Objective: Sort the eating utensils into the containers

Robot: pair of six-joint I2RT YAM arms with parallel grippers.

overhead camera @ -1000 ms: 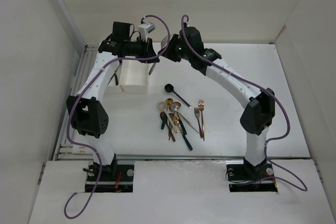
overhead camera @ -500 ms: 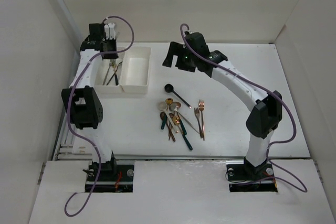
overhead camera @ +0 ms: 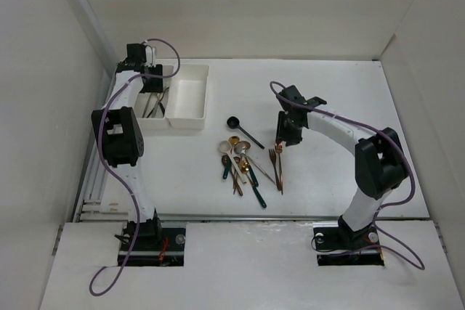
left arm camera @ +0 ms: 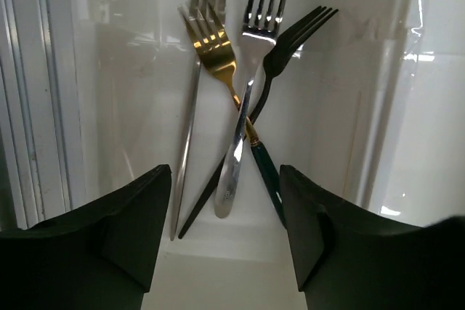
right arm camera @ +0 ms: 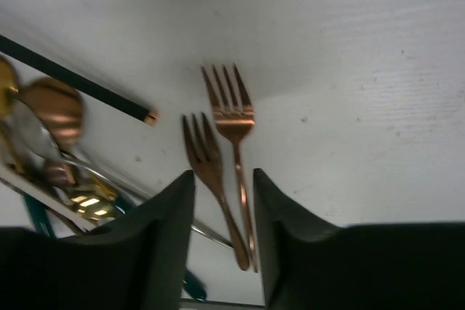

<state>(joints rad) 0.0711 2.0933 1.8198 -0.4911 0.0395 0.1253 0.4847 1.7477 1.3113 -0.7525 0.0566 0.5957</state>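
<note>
Two white containers stand side by side at the back left. The left container holds several forks: a gold one, a broad silver one, a black one and a slim silver one. My left gripper hangs open above their handle ends with nothing between its fingers. The right container looks bare. My right gripper is low over two copper forks, open, its fingers either side of their handles. More eating utensils lie in a pile mid-table.
A black spoon lies apart, just behind the pile. In the right wrist view a copper spoon and a dark handle with a copper tip lie left of the forks. A slotted rail runs along the table's left edge.
My left arm swung from the right container to over the left one and opened. My right arm came forward from the back and dropped down over the copper forks.
</note>
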